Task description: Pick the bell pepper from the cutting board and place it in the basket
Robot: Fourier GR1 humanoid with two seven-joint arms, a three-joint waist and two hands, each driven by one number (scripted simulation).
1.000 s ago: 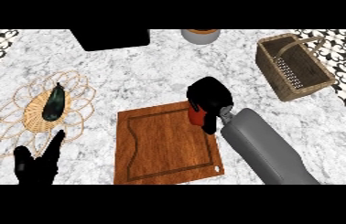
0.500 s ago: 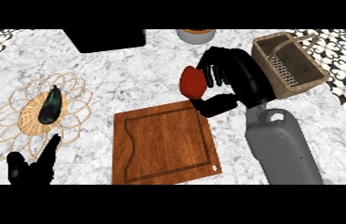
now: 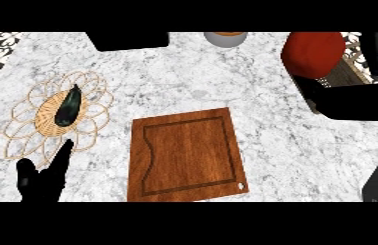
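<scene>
Holding the glossy red bell pepper (image 3: 313,53) aloft at upper right in the black right hand (image 3: 336,96), fingers curling round it from below, hovering over the largely hidden brown wicker basket (image 3: 353,73), well clear of the brown wooden cutting board (image 3: 186,156).

Table (image 3: 221,84) showing white marble with grey veining. Cutting board (image 3: 188,156) looking reddish-brown, wood-grained. Bell pepper (image 3: 314,51) glowing red. Woven trivet (image 3: 44,124) appearing tan, looped; dark green vegetable (image 3: 69,105) lying on it. Hands showing black.

Right hand (image 3: 336,96) holding red bell pepper (image 3: 314,54) — over basket (image 3: 353,71), cutting board (image 3: 186,155) bare
</scene>
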